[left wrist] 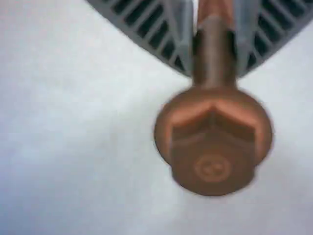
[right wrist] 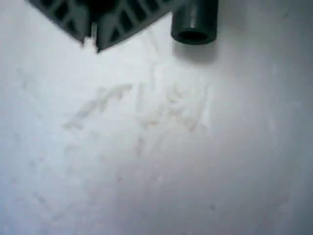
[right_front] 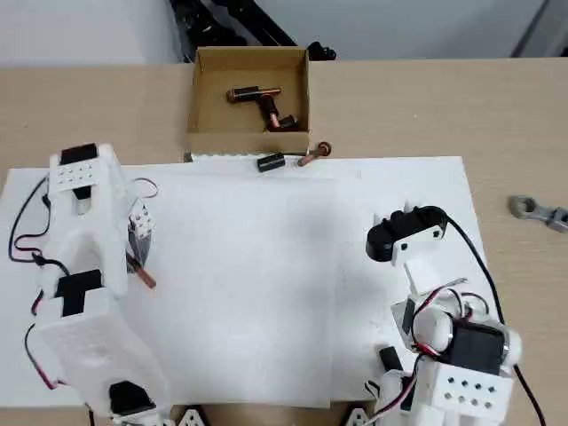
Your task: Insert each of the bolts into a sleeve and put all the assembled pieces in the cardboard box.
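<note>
White mat [left wrist: 73, 147] backs bolt [left wrist: 213, 142] pinched between left fingers [left wrist: 182, 24] (head protruding).

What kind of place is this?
Probably a robotics lab bench: the left arm and right arm sit at a wooden table with a white mat and a cardboard box holding assembled pieces.

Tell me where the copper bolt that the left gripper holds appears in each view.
high view: the copper bolt is near the left edge of the white sheet, beside the white arm.
left wrist view: close up, head towards the camera, over the white sheet.
right wrist view: a black sleeve and the sheet instead.
Shared landmark: the white sheet.
</note>
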Robot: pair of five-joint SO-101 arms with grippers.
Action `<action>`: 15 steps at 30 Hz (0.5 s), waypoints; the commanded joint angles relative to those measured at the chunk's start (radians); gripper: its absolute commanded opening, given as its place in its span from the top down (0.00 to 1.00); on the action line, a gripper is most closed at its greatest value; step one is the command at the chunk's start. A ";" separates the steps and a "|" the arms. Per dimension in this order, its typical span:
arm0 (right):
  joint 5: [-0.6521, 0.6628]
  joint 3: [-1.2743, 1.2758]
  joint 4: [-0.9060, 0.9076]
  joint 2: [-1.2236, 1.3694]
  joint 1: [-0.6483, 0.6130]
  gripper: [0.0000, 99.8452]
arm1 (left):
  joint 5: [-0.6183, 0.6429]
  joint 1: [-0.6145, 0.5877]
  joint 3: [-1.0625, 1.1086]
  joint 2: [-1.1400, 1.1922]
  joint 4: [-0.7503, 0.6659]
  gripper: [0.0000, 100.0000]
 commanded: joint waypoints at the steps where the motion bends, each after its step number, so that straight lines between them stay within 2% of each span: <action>1: -0.008 -0.005 -0.018 -0.004 0.012 0.99 | -0.043 0.012 -0.056 -0.069 0.035 0.99; 5: -0.008 -0.005 -0.018 -0.004 0.012 0.99 | -0.101 0.068 -0.058 -0.236 0.035 0.99; 10: -0.026 -0.031 -0.030 0.004 0.019 0.99 | -0.250 0.133 -0.059 -0.477 0.032 0.99; 12: -0.034 -0.051 -0.031 0.005 0.056 0.99 | -0.330 0.135 -0.059 -0.560 0.025 0.99; 15: -0.034 -0.066 -0.022 0.007 0.119 0.92 | -0.402 0.121 -0.059 -0.669 -0.021 0.99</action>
